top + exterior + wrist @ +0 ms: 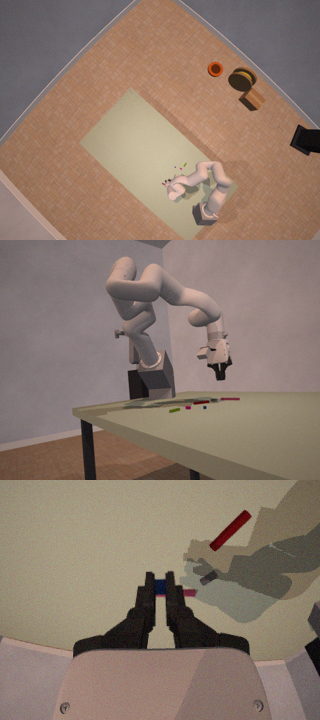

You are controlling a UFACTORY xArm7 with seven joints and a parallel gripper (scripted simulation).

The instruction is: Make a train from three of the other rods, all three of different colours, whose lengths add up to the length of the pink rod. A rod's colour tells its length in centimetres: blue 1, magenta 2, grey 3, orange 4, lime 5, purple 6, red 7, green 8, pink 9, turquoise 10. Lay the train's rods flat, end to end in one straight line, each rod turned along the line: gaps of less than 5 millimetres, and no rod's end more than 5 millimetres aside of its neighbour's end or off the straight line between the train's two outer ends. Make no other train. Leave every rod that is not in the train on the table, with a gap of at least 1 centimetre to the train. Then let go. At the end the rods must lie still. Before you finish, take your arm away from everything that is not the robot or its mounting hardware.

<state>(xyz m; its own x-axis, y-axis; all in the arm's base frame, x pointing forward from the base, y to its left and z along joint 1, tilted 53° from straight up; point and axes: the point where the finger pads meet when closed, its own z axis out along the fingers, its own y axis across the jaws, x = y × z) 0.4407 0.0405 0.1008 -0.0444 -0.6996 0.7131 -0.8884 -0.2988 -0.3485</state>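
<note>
My gripper (219,378) (160,583) (168,181) is shut on a small blue rod (160,586) and hangs well above the table (232,436). Below it lie the pink rod (230,398) (190,594) (163,183), a short grey rod (214,400) (208,578) and a red rod (201,402) (230,531), roughly in a row but apart. Nearer the table's front lie a lime rod (174,409) (185,164), a magenta rod (188,407) (180,168) and a second blue rod (204,407) (174,167). The arm hides the red and grey rods in the overhead view.
The arm's base (204,213) (155,376) stands at the table's short edge. On the floor far from the table are an orange bowl (215,68), a burger-shaped object (242,78), a cardboard box (252,98) and a black object (306,139).
</note>
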